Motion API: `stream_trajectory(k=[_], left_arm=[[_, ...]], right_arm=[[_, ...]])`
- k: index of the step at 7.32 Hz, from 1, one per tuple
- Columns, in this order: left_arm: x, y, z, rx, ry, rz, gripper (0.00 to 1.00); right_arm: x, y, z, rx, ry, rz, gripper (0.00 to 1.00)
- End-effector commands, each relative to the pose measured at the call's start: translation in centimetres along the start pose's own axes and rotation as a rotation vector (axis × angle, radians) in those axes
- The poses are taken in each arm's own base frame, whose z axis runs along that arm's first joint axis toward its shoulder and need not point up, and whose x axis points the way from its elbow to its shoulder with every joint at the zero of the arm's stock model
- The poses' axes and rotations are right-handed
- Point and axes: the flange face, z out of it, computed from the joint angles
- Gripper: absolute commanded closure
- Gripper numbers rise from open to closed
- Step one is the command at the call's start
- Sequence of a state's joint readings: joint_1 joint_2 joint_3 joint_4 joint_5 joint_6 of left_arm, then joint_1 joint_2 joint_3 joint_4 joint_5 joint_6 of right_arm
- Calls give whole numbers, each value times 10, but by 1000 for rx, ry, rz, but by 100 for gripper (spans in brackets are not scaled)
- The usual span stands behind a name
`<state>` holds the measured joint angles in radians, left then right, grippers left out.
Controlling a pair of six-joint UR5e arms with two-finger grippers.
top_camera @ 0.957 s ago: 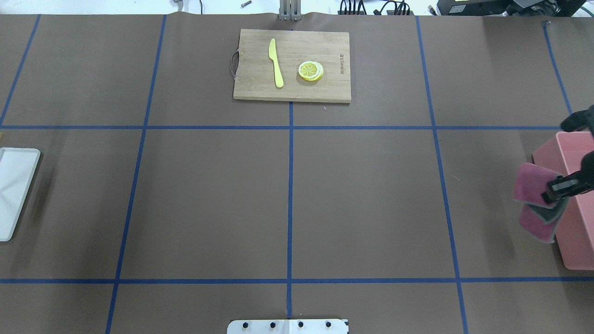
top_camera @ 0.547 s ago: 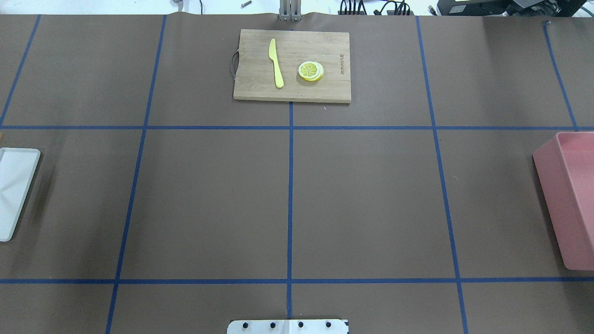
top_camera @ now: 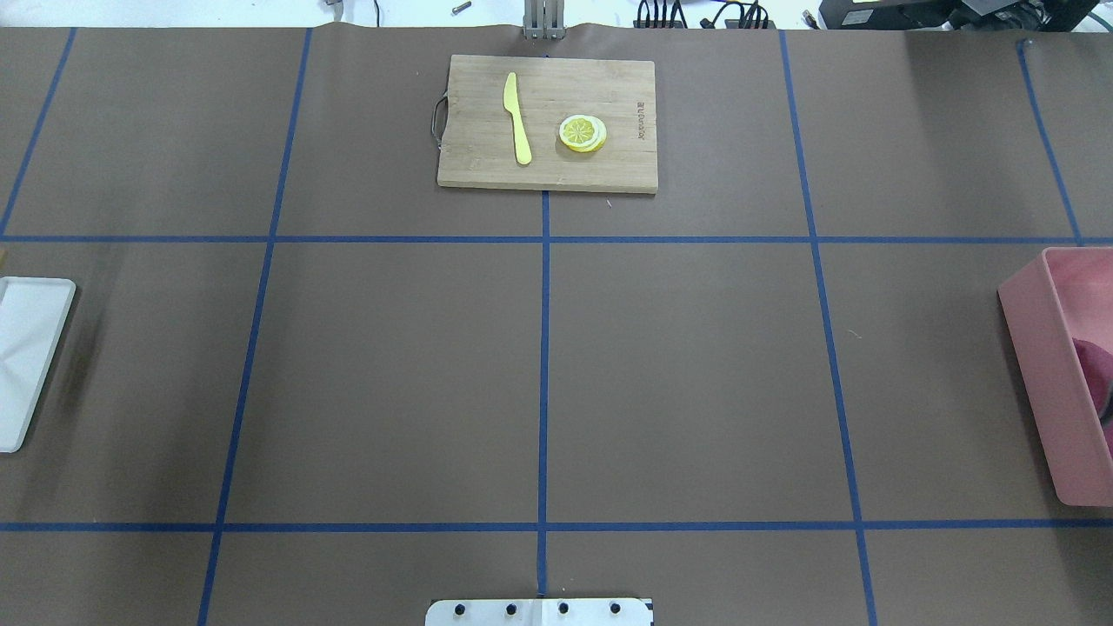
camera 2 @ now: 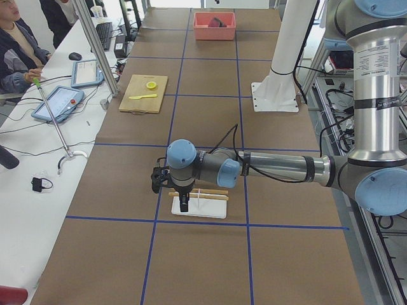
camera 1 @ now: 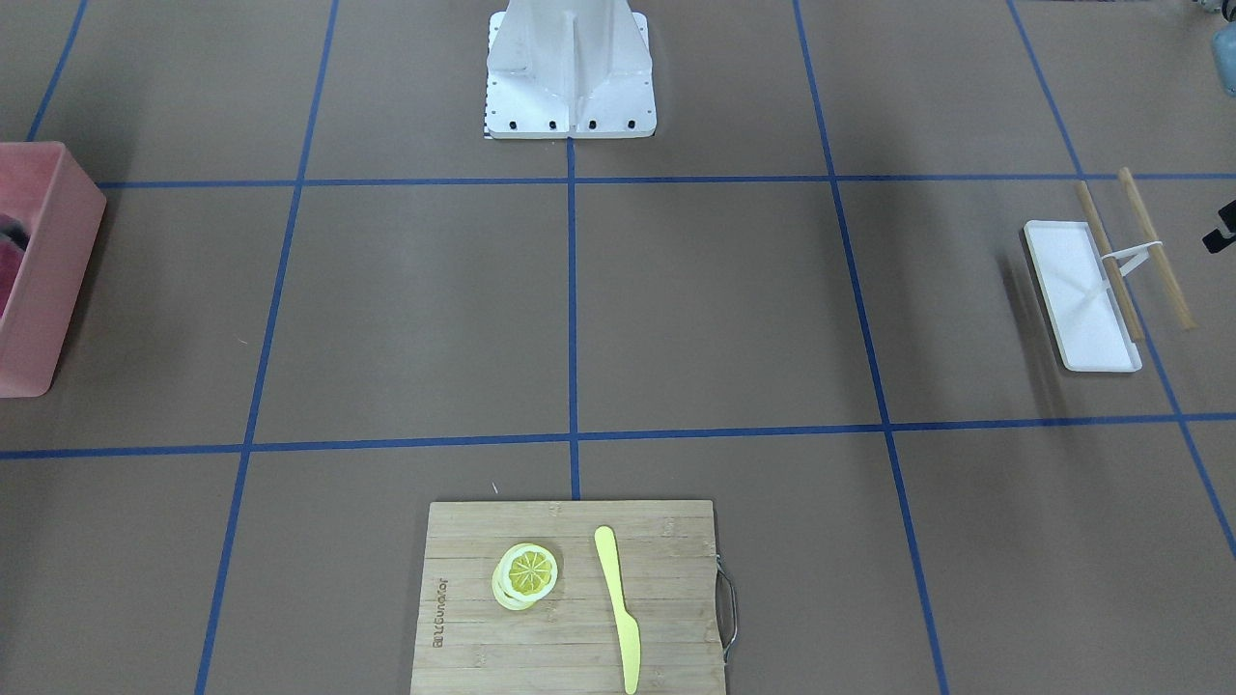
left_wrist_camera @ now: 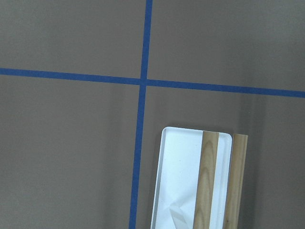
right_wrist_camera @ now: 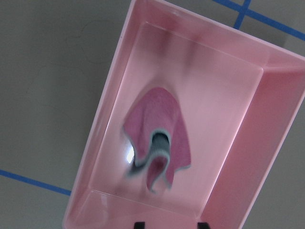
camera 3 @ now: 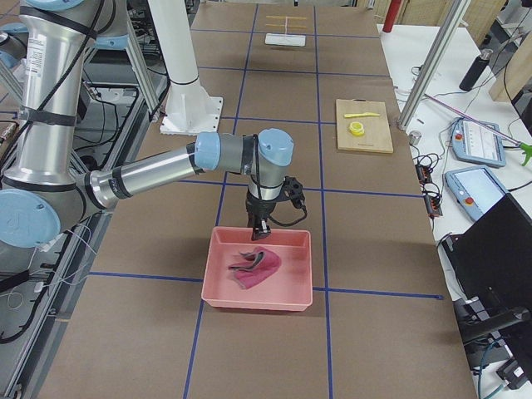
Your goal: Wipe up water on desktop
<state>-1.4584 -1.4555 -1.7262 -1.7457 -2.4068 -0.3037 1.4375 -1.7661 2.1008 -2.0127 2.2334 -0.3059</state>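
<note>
From the overhead view, the brown desktop (top_camera: 696, 374) with its blue tape grid is stretching under everything I'm watching.

The right arm (camera 3: 158, 170) is reaching out over the 3 o'clock edge. The right gripper (camera 3: 258, 233) is hanging just above the pink bin (top_camera: 1035, 365), and its two fingertips are showing spread apart with nothing between them in the wrist camera - released. The left arm (camera 2: 280, 168) is stretching toward 9 o'clock, with the left gripper (camera 2: 184, 204) hovering over the white tray (top_camera: 26, 348). I cannot tell whether it is parted or closed.

The bamboo cutting board (top_camera: 609, 165) is sitting at 12 o'clock, at the far edge.

Inside the bin a magenta cloth (right_wrist_camera: 159, 138) with a grey-green edge is lying crumpled near the middle - it is looking blurred in the wrist camera.

Two wooden sticks (camera 1: 1110, 261) are being held up above the tray by a white stand.

On the board a yellow knife (top_camera: 517, 117) is lying at the 9 o'clock side. A small stack of lemon slices (top_camera: 582, 133) is sitting close by at its 3 o'clock, not touching it.
</note>
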Motion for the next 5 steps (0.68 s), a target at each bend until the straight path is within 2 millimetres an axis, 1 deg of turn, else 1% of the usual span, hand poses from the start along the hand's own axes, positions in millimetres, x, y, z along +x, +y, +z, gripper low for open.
stream_trajectory(k=[1,3,5], left_arm=[[1,-1,1,-2,6,0,2],[5,-1,-5,11,2,20,2],[7,0,-6,12,5,16,2]], right_arm=[[6,2,6,-11,-12,20,0],[8,2,11,-16,-33,37,0],[5,4,8,12,-95,51,0]])
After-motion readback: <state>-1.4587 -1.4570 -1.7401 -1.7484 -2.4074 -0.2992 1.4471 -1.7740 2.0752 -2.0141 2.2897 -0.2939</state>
